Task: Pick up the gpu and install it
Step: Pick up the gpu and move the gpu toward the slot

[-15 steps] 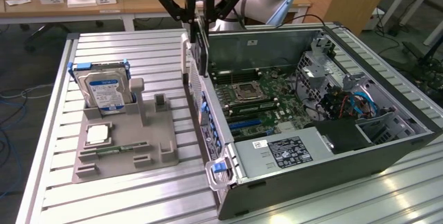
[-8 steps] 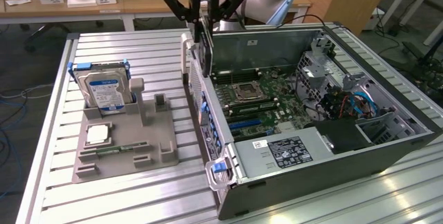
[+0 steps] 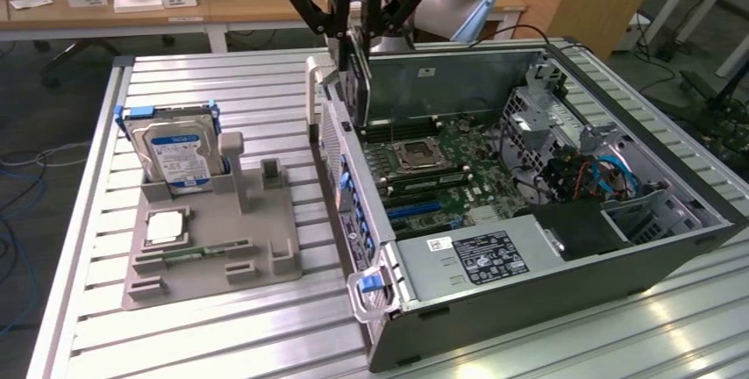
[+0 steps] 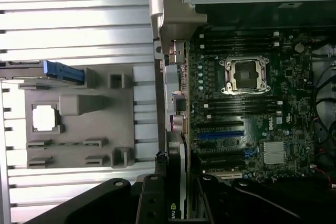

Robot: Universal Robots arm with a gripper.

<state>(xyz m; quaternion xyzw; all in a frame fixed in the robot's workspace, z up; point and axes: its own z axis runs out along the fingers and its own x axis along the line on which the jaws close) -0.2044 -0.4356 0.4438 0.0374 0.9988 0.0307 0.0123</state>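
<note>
Dark and edge-on, the gpu [image 3: 360,81] is held upright above the case [image 3: 503,304], the fingers [image 3: 339,24] clenched on its top edge, so its lower edge is presented to the motherboard [image 3: 451,177].

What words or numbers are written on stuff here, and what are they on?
"DELL", it seems: white letters on the green motherboard.
"nv", with the rest cut off: on the gpu gripped in the gripper.
Too small to read: the blue label on the hard drive, the black-and-white label on the silver box inside the computer case, and the white sticker on the case's back wall.
</note>
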